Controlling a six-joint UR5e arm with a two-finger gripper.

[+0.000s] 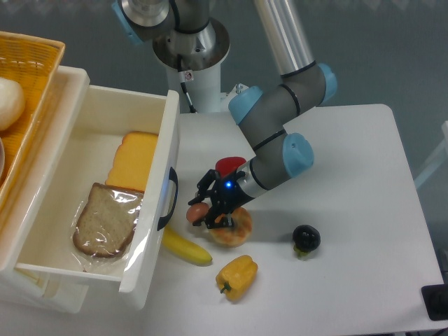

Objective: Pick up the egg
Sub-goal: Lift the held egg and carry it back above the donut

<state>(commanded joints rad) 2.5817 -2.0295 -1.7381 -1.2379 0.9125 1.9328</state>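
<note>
Two fingers of gripper (208,208) clasp egg (198,211) — doughnut (234,227) beneath, banana (185,246) near.

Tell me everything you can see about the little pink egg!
The egg is small, smooth and salmon-pink, oval in shape. It sits between the black fingers of the gripper, which look closed on it. Part of it is hidden by them. It is beside the doughnut, above the banana, near the drawer handle.

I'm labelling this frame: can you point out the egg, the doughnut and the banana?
egg (197,211), fixed camera, on its exposed left side beside the fingers.
doughnut (238,229), fixed camera, on its glazed right part.
banana (187,250), fixed camera, on the middle of its visible length.
</note>
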